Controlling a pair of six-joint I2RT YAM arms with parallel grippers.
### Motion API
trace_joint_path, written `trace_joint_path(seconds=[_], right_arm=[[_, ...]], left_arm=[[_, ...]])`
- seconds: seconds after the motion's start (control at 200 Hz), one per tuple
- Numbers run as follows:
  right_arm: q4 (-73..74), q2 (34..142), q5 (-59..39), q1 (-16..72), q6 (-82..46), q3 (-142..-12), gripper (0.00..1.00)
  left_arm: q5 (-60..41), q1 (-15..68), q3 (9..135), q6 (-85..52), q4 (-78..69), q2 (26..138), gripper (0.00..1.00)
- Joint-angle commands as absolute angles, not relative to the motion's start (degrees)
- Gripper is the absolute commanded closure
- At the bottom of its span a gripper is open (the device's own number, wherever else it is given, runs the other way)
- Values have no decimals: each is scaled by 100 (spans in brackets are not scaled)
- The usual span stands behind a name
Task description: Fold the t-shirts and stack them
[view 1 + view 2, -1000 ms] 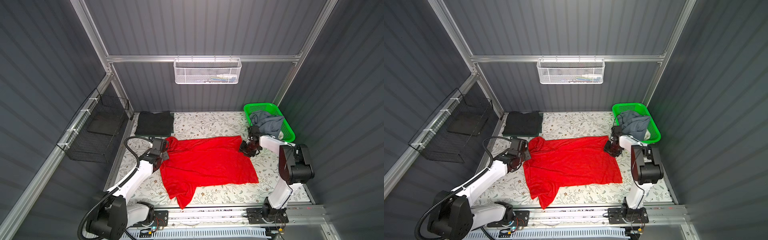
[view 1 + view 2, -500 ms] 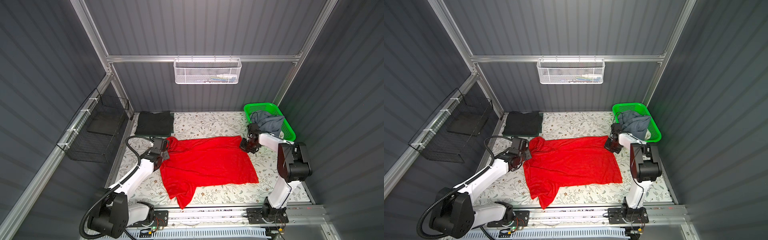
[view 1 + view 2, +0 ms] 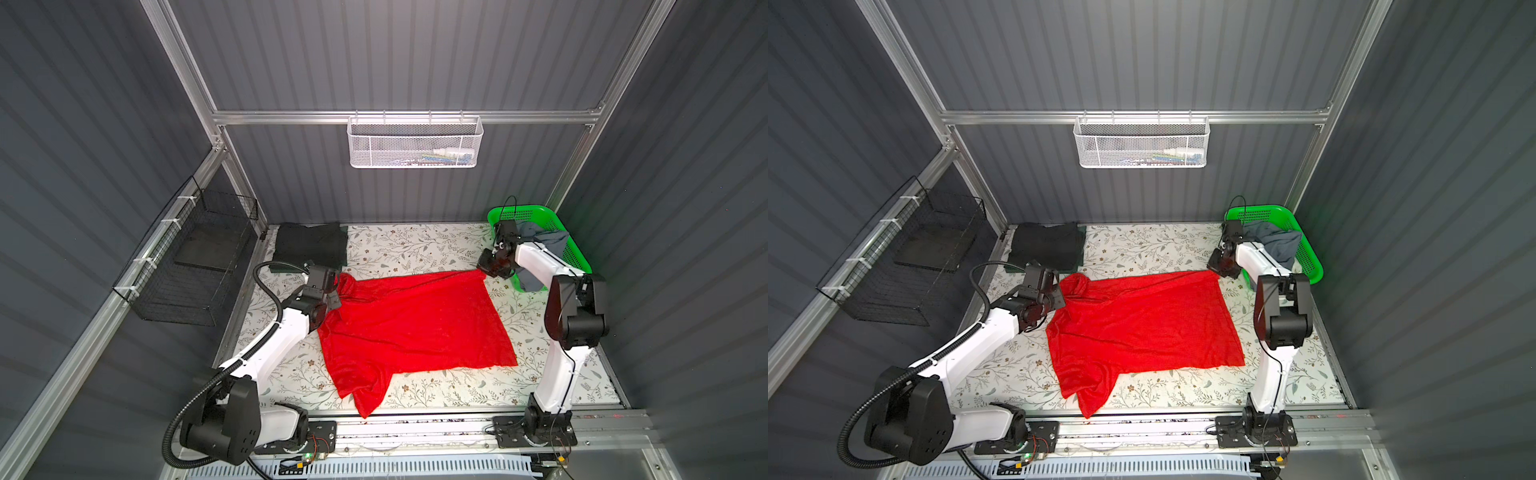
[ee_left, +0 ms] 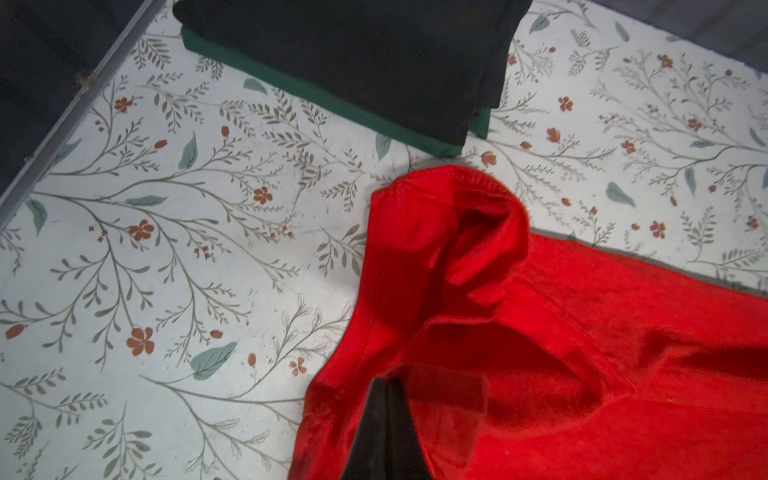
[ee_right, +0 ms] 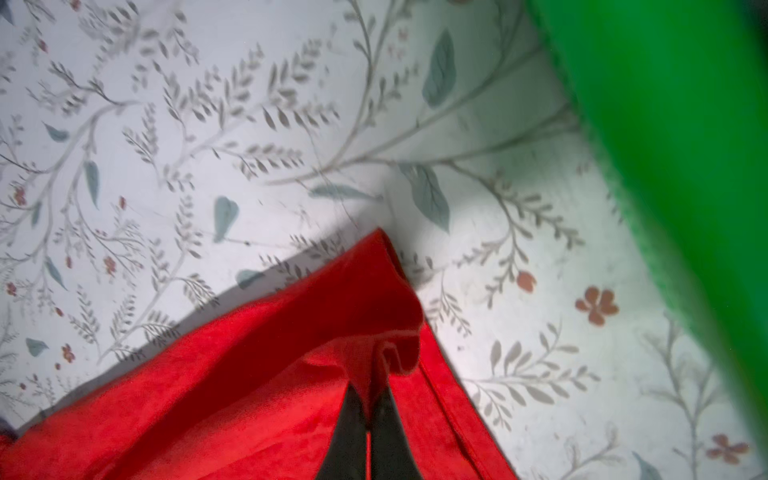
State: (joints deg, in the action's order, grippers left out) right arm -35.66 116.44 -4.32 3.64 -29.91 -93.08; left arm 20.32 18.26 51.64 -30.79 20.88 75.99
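A red t-shirt (image 3: 415, 324) (image 3: 1142, 328) lies spread out in the middle of the flower-printed surface (image 3: 415, 249), mostly flat, with one sleeve trailing towards the front rail. It has not been folded yet.

The left arm (image 3: 282, 336) reaches in from the front left. The left jaws are closed on the red cloth at the neck end of the shirt. In the left wrist view the two dark fingers (image 4: 374, 432) are pressed together with the fabric bunched up around them, and the collar (image 4: 453, 183) stands up in a loose roll just ahead.

The right arm (image 3: 540, 266) bends over the back right of the surface. The right jaws are shut on the shirt's far right corner. In the right wrist view the cloth is pinched between the fingers (image 5: 349, 432) and pulled up into a small peak (image 5: 386, 291) that throws a shadow on the surface.

In the back left corner a black t-shirt (image 3: 311, 245) (image 4: 353, 62) sits folded flat on top of a dark green t-shirt (image 4: 332, 108), whose edge shows along two sides.

At the back right a grey-blue t-shirt (image 3: 544, 243) (image 3: 1277, 245) is crumpled in a green plastic basket (image 3: 575, 253), just beside the right arm.

A white mesh basket (image 3: 415, 143) hangs on the back rail, and any print on the things inside is too small to read. A black wire basket (image 3: 195, 266) hangs on the left wall.
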Motion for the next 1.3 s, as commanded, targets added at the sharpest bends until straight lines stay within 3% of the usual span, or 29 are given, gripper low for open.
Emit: trace_joint_path(seconds=[0.0,0.17,0.27,0.345,0.51,0.63,1.131,1.156,1.196,1.256,1.296], right_arm=[[-4122,12206,-134,240,-2715,-10224,100],[-4812,13353,-453,132,-2458,-12463,100],[-5021,13577,-533,132,-2275,-13002,100],[-4931,13351,-521,132,-2241,-12517,100],[-3671,12089,-374,123,-2350,-10034,100],[-3487,11631,-258,89,-2394,-9184,100],[-3621,11576,-224,-97,-2522,-8813,100],[-3625,11599,-236,-98,-2522,-8815,97],[-3628,11619,-225,-97,-2522,-8820,90],[-3660,11622,-194,-97,-2521,-8815,69],[-3657,11589,-200,-97,-2512,-8799,62]], left_arm=[[2131,1793,5721,-2961,1845,7864,100],[2054,1793,6523,-2998,1700,8497,100],[1781,1793,6672,-3026,1690,8554,100],[1591,1819,6446,-3080,1624,8356,100],[1363,1900,5661,-3353,1686,7767,100],[1388,2145,5328,-3525,1974,7463,100],[1057,2231,4999,-4176,3183,6999,100],[942,2238,4962,-4171,3182,7047,88],[810,2258,4927,-4157,3218,7126,58],[777,2268,4934,-4097,3376,7209,53],[981,2268,4970,-4044,3540,7194,47]])
